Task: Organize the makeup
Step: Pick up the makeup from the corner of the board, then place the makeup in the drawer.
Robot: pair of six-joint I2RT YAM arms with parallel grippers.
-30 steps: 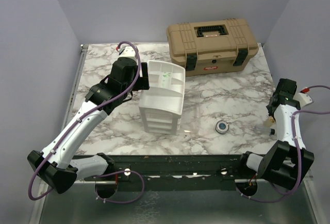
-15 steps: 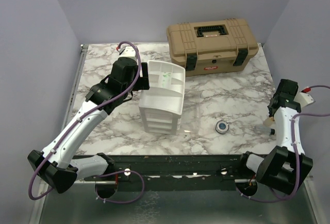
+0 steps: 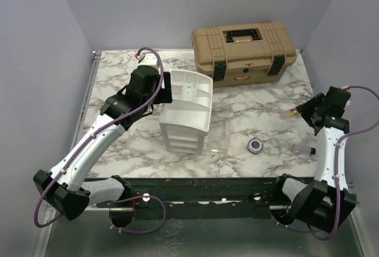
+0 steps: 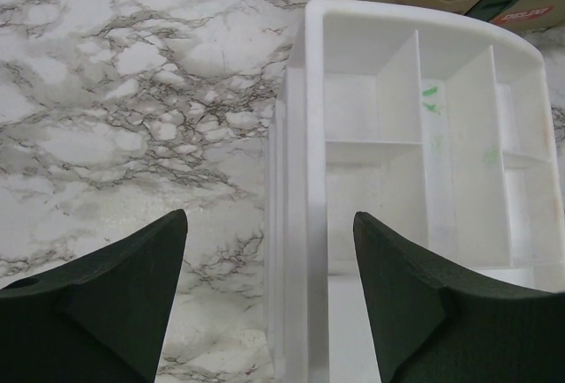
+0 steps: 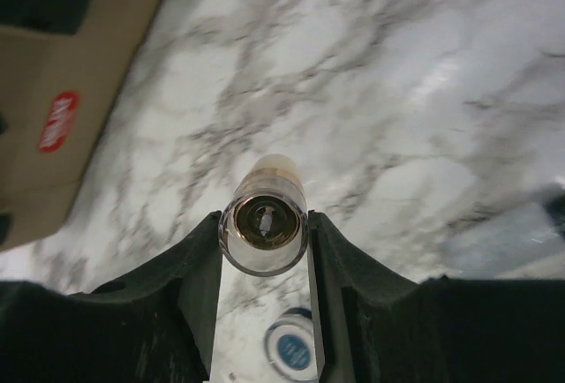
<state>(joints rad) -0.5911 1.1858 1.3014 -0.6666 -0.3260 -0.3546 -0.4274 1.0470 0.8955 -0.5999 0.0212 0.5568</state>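
Observation:
A small clear tube with a tan cap (image 5: 264, 217) is clamped between the fingers of my right gripper (image 5: 263, 224), which is shut on it. In the top view the gripper (image 3: 301, 112) holds the tube (image 3: 291, 113) off the marble at the right side. A round blue-centred compact (image 3: 255, 145) lies on the table and shows below the tube in the right wrist view (image 5: 294, 349). My left gripper (image 4: 269, 217) is open, its fingers either side of the left wall of the white drawer unit's top tray (image 4: 305, 180), whose compartments look empty.
The white drawer unit (image 3: 186, 112) stands mid-table. A closed tan toolbox (image 3: 243, 52) sits at the back right. A small clear item (image 3: 308, 150) lies by the right arm. The purple walls close in on both sides.
The right gripper closed on the tube, lifted it from near the table's right edge, and swung it up and toward the middle. The left arm has not moved.

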